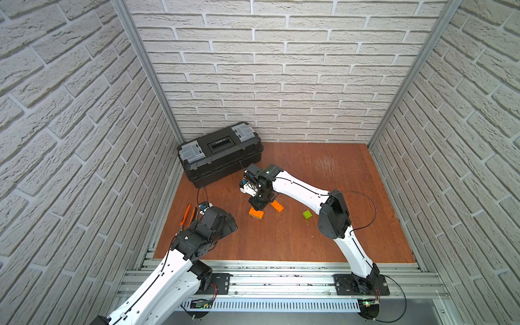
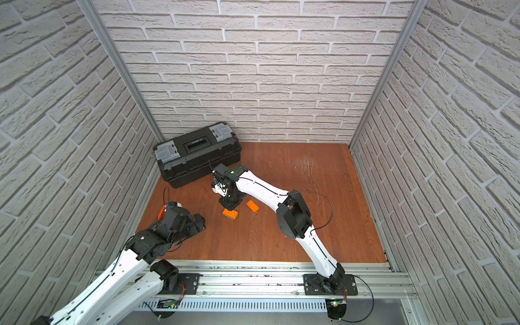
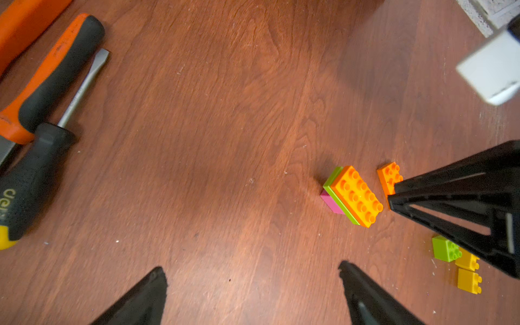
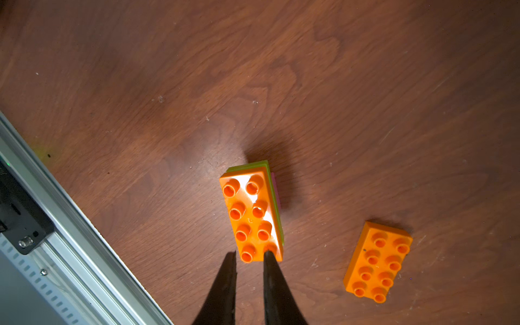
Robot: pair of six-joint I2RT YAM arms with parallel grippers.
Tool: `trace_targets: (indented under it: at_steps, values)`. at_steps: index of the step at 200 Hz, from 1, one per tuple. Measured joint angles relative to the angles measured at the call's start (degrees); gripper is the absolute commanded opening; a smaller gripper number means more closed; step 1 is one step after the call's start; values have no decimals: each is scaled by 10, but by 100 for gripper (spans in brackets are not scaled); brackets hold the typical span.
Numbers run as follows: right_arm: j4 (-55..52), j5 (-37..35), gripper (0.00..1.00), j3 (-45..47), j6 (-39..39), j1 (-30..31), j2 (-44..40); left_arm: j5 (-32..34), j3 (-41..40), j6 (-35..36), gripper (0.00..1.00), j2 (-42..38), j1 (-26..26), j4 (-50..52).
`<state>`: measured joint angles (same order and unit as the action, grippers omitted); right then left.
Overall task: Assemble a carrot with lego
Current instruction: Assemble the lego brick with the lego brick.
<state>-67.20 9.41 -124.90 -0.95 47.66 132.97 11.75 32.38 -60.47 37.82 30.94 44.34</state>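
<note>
Roughly halfway: the carrot (image 4: 250,213) shows three layers at the right gripper (image 4: 249,254), nearly closed, grip unclear; left gripper (image 3: 250,266) spread wide, empty. Four lego (image 4: 377,261) lie loose nearby.

The bench (image 4: 337,84) is reddish wood, grain plain to see, smooth with fine scratches. The half-built carrot (image 4: 250,216) and loose orange brick (image 4: 378,261) are glossy plastic, catching the light. The toolbox (image 1: 221,153) is matt black plastic; the front rail (image 1: 281,277) dull silver metal; the walls (image 1: 281,70) rough, brick-textured.
</note>
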Motion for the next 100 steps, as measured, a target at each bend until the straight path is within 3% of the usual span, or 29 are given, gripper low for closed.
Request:
trace_targets:
  at_steps: [10, 100]
  values:
    - [1, 2, 2, 0, -2, 1, 0, 0, 0, 0, 98, 0, 0, 0]
    - [15, 9, 2, 21, -8, 14, 8, 0, 0, -1, 98, -1, 0, 0]
